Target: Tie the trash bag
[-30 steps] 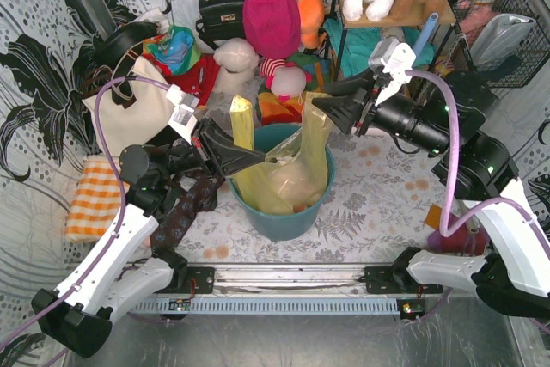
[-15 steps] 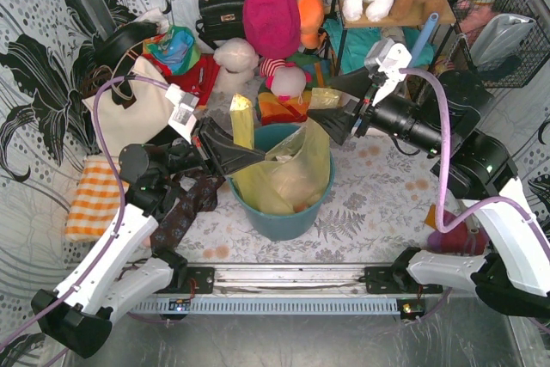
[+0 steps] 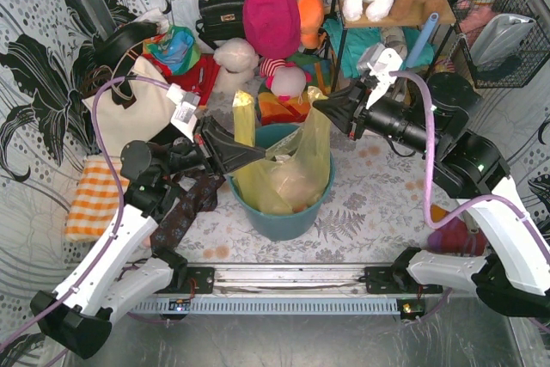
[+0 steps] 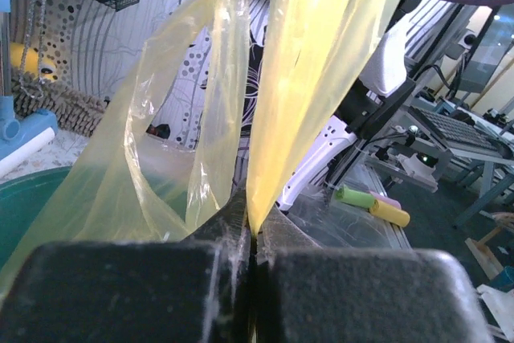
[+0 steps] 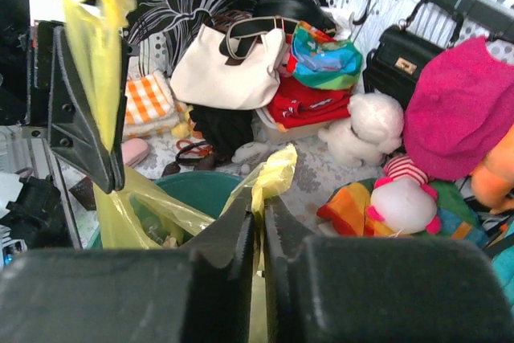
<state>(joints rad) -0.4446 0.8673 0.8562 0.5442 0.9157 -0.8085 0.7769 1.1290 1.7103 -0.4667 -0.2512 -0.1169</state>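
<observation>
The yellow-green trash bag [image 3: 292, 174] sits in the teal round bin [image 3: 284, 221] at the table's middle. My left gripper [image 3: 260, 155] is shut on the bag's left strip, which stands up above the fingers [image 3: 243, 118]. In the left wrist view the gripper [image 4: 254, 234] pinches the yellow plastic [image 4: 313, 70]. My right gripper [image 3: 320, 109] is shut on the bag's right strip above the bin's far rim. In the right wrist view the gripper [image 5: 259, 210] clamps the crumpled yellow end [image 5: 275, 173], with the bin [image 5: 201, 186] below.
A white tote bag [image 3: 137, 100] and an orange checked cloth [image 3: 90, 199] lie at the left. A dark patterned cloth [image 3: 185, 208] lies beside the bin. Plush toys [image 3: 271, 19] and a black handbag [image 3: 222, 10] crowd the back. A purple object [image 3: 460, 238] sits at the right.
My right gripper has closed on the bag's right strip above the bin's far rim. The left gripper has stayed nearly still.
</observation>
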